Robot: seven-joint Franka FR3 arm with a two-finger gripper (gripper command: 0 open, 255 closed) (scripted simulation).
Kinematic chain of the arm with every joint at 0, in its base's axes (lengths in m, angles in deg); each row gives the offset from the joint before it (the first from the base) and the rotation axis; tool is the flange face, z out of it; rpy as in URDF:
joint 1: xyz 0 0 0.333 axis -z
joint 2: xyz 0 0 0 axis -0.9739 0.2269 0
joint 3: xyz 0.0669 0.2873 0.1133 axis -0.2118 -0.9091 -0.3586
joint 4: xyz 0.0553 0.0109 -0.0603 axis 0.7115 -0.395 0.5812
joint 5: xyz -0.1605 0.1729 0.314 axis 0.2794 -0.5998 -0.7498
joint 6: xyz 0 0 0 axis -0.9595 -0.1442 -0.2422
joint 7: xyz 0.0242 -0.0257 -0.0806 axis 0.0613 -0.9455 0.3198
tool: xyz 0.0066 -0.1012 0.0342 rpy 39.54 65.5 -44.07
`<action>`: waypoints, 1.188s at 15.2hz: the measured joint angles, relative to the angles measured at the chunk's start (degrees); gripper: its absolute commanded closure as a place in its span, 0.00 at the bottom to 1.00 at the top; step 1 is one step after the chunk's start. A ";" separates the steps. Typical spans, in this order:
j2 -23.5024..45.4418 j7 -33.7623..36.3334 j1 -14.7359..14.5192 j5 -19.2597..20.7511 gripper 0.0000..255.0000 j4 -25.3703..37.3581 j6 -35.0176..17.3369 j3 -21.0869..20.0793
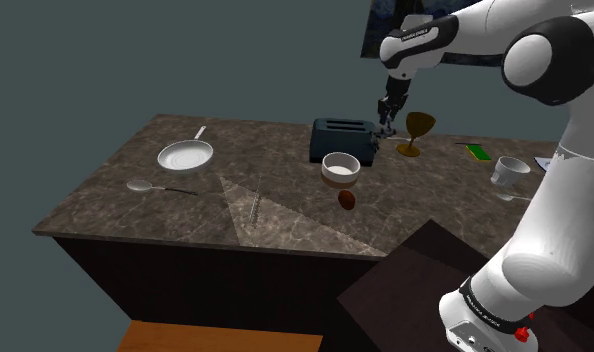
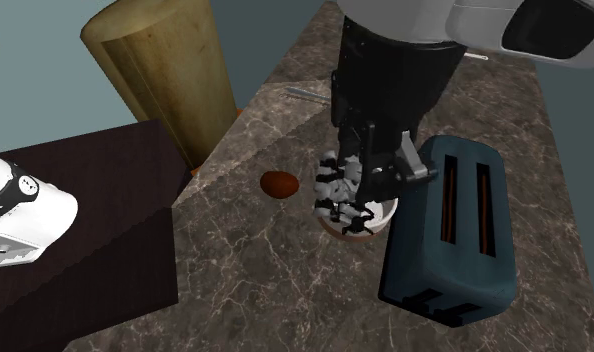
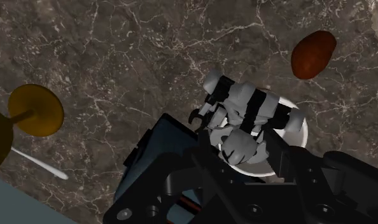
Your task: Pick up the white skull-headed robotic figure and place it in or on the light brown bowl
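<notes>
The white skull-headed figure (image 3: 246, 113), with black bands on its limbs, is clasped between my black fingers (image 3: 280, 158). My gripper (image 2: 363, 180) is shut on it and holds it in the air. In the wrist view the bowl (image 3: 300, 129), white inside and light brown outside, lies right behind the figure. The second exterior view shows the figure (image 2: 341, 190) hanging in front of the bowl (image 2: 380, 218). Seen from the shoulder, the gripper (image 1: 386, 120) hovers above the toaster's right end, up and to the right of the bowl (image 1: 341, 168).
A dark blue-grey toaster (image 2: 453, 228) stands close beside the bowl. A brown oval object (image 2: 278, 183) lies on its other side. An amber goblet (image 1: 417, 133), a white pan (image 1: 185, 155), a spoon (image 1: 153, 186) and a white cup (image 1: 510, 170) sit on the marble counter (image 1: 115, 205).
</notes>
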 measured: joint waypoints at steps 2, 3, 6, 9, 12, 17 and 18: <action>2.59 1.64 -0.69 -0.88 1.00 3.90 1.48 -0.92; 3.49 2.61 -1.10 -1.10 1.00 5.96 2.68 -1.31; 7.47 5.00 -1.84 -2.22 1.00 12.77 5.68 -2.49; 12.70 7.16 -1.97 -3.58 1.00 21.43 9.25 -3.65; 16.96 9.10 -2.19 -4.52 1.00 27.80 11.44 -4.62; 17.97 9.01 -2.28 -4.88 1.00 26.02 8.73 -4.84; 18.16 9.02 -2.32 -4.94 1.00 25.61 8.15 -4.89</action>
